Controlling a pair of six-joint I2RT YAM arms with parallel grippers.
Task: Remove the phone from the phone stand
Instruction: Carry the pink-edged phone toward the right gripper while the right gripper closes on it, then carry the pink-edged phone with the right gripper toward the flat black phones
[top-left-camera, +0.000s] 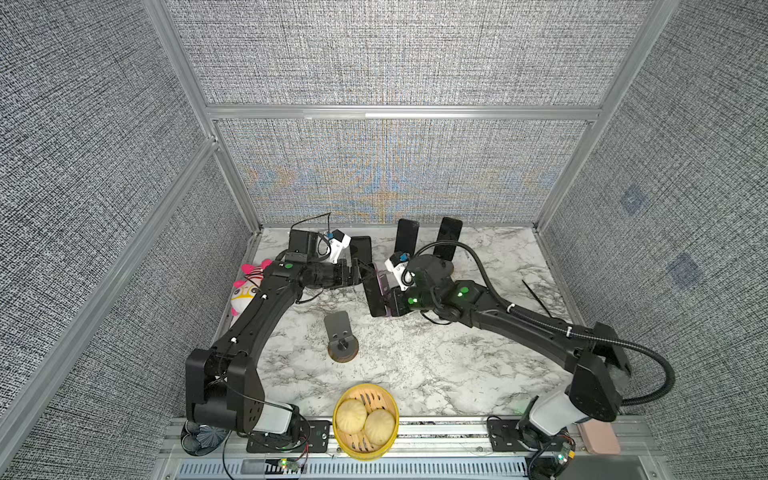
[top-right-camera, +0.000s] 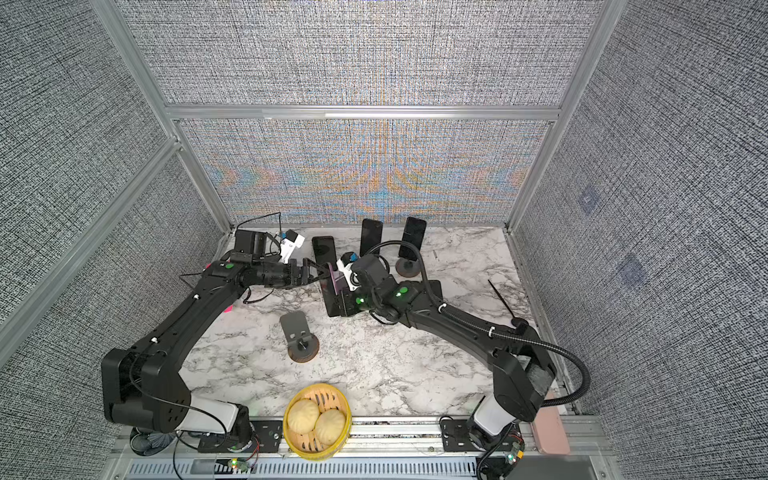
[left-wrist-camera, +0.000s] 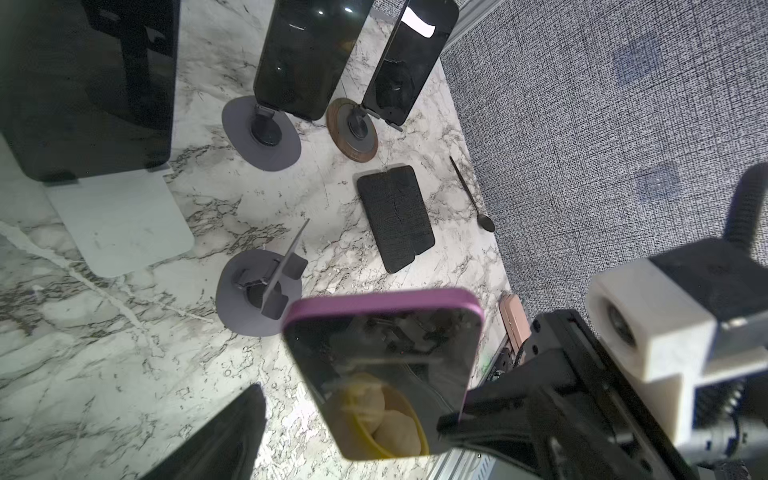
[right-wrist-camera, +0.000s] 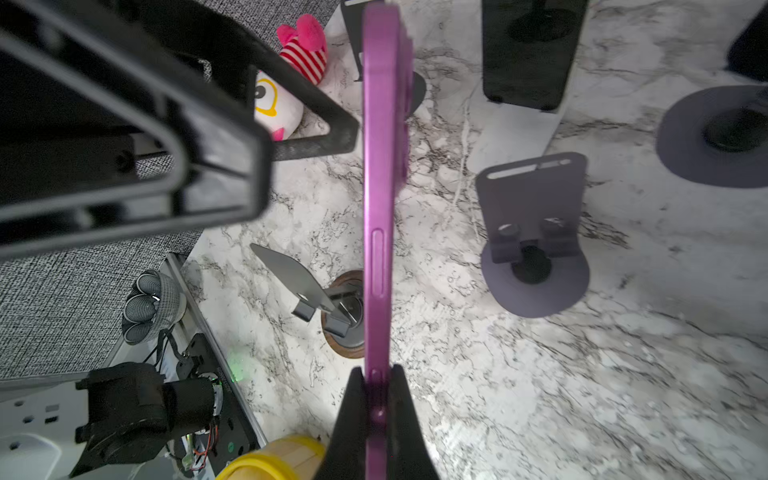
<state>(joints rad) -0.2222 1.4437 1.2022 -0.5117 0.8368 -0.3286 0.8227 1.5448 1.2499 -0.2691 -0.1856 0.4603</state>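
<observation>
Phone (right-wrist-camera: 380, 187) edge-on, clamped in right pincer (right-wrist-camera: 377, 376)

In a top view my left gripper (top-left-camera: 368, 270) sits mid-frame, jaws spread wide, arm arching from lower left; my right gripper (right-wrist-camera: 376, 376) is clamped on the phone (right-wrist-camera: 380, 166).

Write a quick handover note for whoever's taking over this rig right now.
Right gripper: shut on the purple phone, fingers on its edge, held above the marble table.
Left gripper: open beside the phone, not holding it.
Empty: wood-rimmed stand and grey stand; which one held it I cannot tell.
Done: phone is off its stand.
Left: probably just setting it down.
</observation>
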